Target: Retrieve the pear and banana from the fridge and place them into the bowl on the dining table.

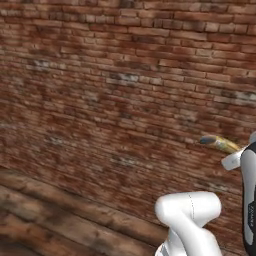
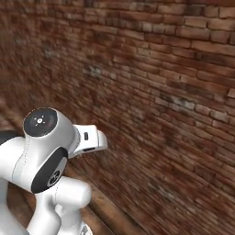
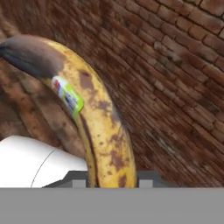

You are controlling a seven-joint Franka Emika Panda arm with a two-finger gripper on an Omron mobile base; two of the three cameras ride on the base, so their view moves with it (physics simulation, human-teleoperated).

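claw [image 3: 111, 181] clamped on the banana [image 3: 94, 127], gripping its lower end, long axis running straight out ahead of the fingers toward the brick wall [image 1: 100, 75]. in the left base view it pokes out sideways past the wrist. yellow skin, brown freckles, dark tip, a small green sticker [image 3: 68, 97]. bowl and worktop nowhere ahead yet.
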